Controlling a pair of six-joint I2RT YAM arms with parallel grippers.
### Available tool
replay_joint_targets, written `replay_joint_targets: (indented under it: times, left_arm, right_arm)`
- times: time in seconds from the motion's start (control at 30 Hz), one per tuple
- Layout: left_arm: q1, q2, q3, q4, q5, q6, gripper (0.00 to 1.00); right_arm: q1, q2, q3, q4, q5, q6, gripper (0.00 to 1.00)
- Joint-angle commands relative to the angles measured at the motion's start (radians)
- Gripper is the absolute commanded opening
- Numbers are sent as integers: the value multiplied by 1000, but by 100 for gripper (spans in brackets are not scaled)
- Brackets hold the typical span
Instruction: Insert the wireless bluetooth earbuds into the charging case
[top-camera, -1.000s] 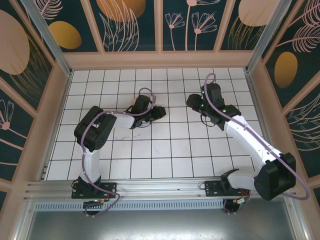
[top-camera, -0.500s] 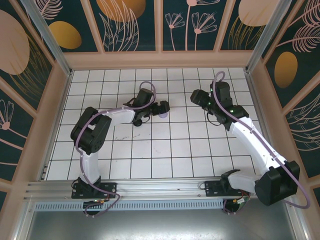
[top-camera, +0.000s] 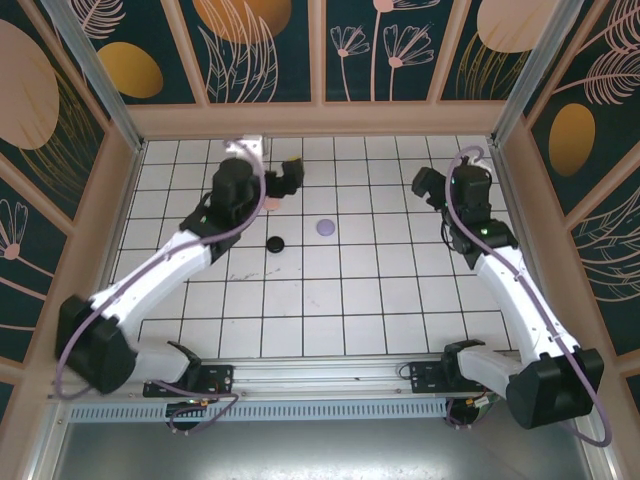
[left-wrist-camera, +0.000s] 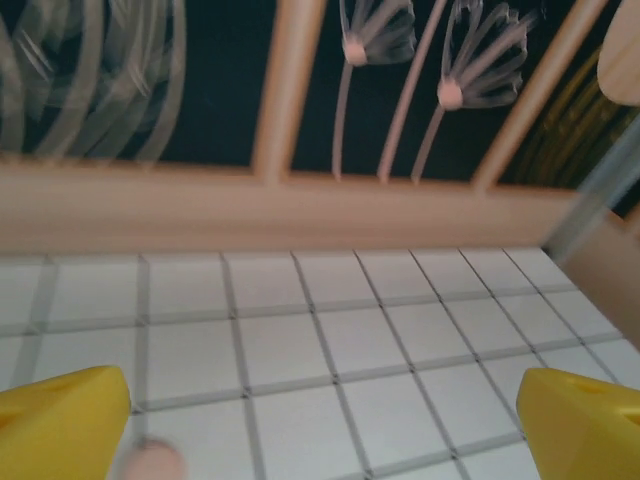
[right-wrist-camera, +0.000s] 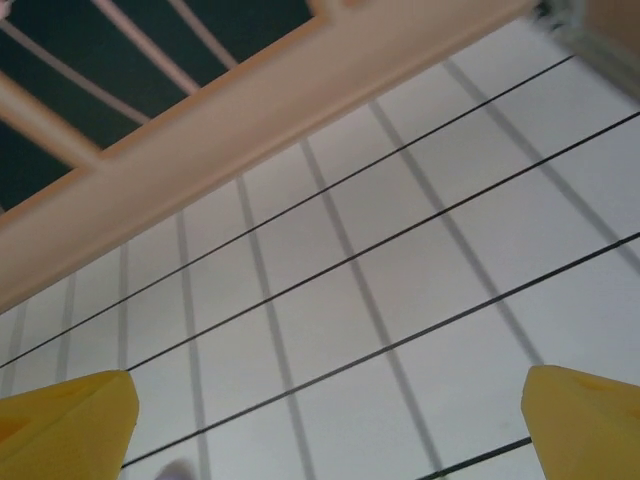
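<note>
Left wrist: left fingers (left-wrist-camera: 60, 425) wide apart; white tiles (left-wrist-camera: 370, 340) below

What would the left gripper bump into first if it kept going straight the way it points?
Probably the wooden rail under the back wall. Ahead of the left gripper lie white tiles, then that rail. If it tilts downward, it could touch the tiles first; depth is hard to judge.

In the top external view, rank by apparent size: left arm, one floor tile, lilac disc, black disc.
1. left arm
2. floor tile
3. lilac disc and black disc: about alike, so tied.
</note>
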Motion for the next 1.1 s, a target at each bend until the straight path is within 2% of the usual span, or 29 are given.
replay_joint_targets:
  times: [0.0,0.1,0.27,0.37,0.47,0.63,0.7,0.73,0.83,0.93,1.0,1.07]
  left_arm:
    - [8,-111,-215,236,-203,308,99]
    - [44,-204,-356,358,-274,426,99]
    - [223,-347,-615,571,-183,408,99]
    - [291,-365,-709,652,-149,409,99]
    - [340,-302,-780,750,-115,392,99]
    - [388,-98,-900,1090,-42,365,99]
    - [421,-8,-868,1083,-13,357,99]
    - [442,17,-868,1074,40,345,99]
    - [485,139,-924,1292,85,310,99]
    - [523,195,-887,1261,171,297,99]
    - [558,215,-847,1206,216,270,99]
    - [581,221,-819,1163,262,253,99]
  right_arm:
    - [-30,-45,-160,253,189,-135,99]
    - [-68,-43,-289,430,223,-208,99]
    - [-126,29,-473,763,190,-266,99]
    - [-139,91,-546,926,165,-322,99]
    - [-155,151,-588,1035,121,-368,99]
    - [-178,239,-648,1200,40,-427,99]
    - [-204,286,-677,1288,-8,-411,99]
    - [-210,291,-667,1269,-26,-410,99]
    - [-238,348,-696,1399,-124,-396,99]
    - [-236,464,-735,1583,-198,-431,99]
    - [-245,455,-695,1486,-263,-438,99]
    - [-259,454,-696,1483,-283,-432,99]
